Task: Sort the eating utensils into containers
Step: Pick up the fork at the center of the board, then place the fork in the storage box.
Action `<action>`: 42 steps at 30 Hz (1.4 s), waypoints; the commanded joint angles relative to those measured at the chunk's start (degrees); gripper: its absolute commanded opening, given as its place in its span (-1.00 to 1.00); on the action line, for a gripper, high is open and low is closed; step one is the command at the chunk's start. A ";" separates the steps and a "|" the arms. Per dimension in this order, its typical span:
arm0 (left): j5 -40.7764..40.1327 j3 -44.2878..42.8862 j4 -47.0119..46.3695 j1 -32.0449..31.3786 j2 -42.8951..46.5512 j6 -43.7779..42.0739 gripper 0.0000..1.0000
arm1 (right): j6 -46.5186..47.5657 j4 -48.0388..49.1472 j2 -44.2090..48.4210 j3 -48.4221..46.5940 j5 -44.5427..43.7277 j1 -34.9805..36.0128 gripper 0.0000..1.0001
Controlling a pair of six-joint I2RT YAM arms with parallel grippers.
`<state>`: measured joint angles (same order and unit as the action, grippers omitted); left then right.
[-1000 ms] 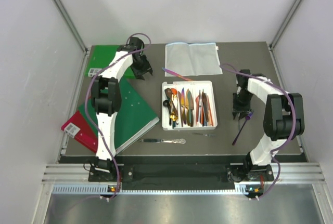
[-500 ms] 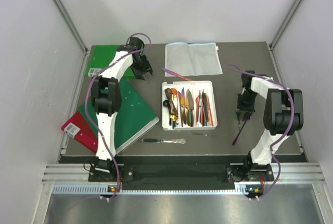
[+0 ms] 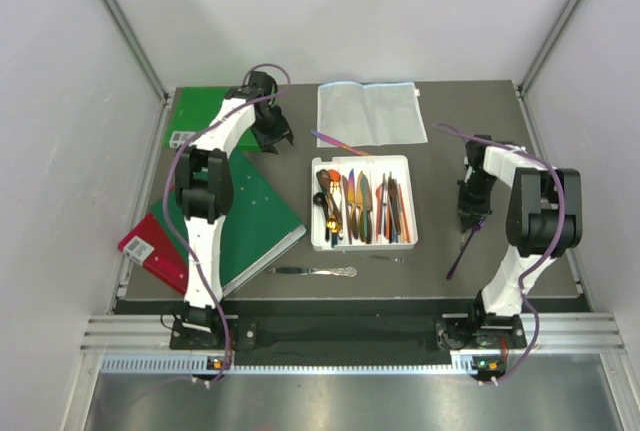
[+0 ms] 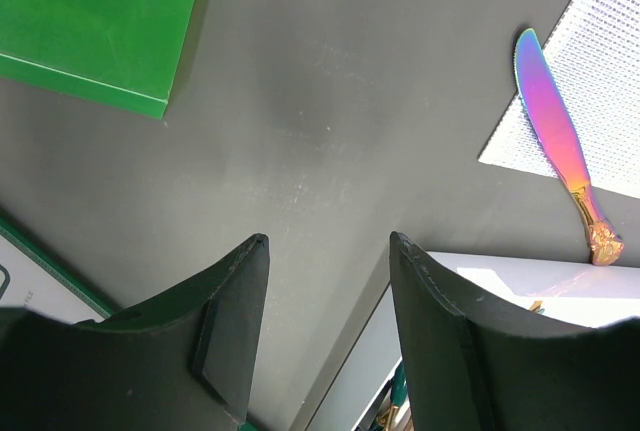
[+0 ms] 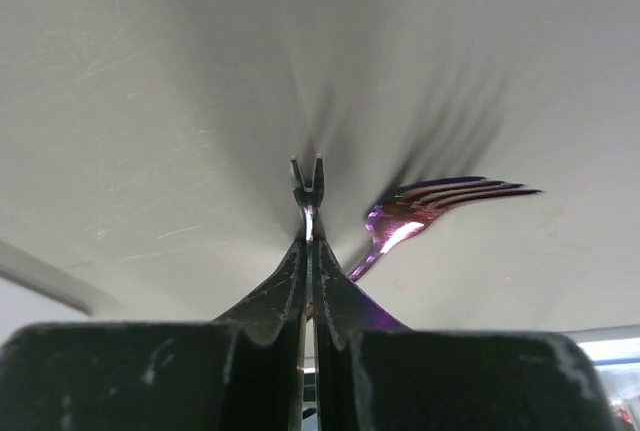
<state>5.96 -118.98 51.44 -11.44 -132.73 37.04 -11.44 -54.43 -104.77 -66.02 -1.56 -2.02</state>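
Observation:
The white tray in the middle of the table holds several utensils in its long compartments. A purple fork lies on the table to the tray's right. My right gripper is down at its head end and shut. In the right wrist view the fork lies just right of the closed fingertips, its neck passing behind the right finger, and a thin two-pronged silver utensil shows between the fingers. My left gripper hangs open over bare table by the tray's far left corner. An iridescent knife lies beyond it.
A mesh bag lies behind the tray with the knife's blade on its edge. Green books and a red one cover the left side. A silver utensil lies in front of the tray, with a thin one near it.
My right gripper has come down by the purple fork's head and closed from partly open to shut. The left arm has not moved.

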 commanded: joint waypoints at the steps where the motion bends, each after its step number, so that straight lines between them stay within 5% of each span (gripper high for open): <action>1: -0.24 -1.96 -0.46 -0.34 0.98 0.49 0.13 | 0.54 2.32 1.15 -3.14 7.72 3.84 -1.00; 8: -0.33 -1.87 -0.46 -0.69 0.89 0.49 0.13 | -2.96 -2.78 0.98 -17.90 12.37 7.73 -1.00; 18: -0.51 -1.43 -0.29 -0.69 1.15 0.14 0.13 | -3.32 -8.84 -11.58 -38.20 20.01 16.86 -1.00; 35: -1.03 -0.29 -0.64 -0.69 1.51 -0.56 0.13 | -2.27 -12.89 -16.43 -36.20 20.02 20.92 -1.00; 42: -1.12 -0.38 -0.55 -0.69 1.51 -0.56 0.13 | -1.92 -13.15 -17.39 -36.20 20.46 20.92 -0.82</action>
<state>5.08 -118.96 51.46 -12.05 -132.73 37.32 -13.93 -66.63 -121.91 -102.74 18.15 18.74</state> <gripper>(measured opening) 0.566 0.076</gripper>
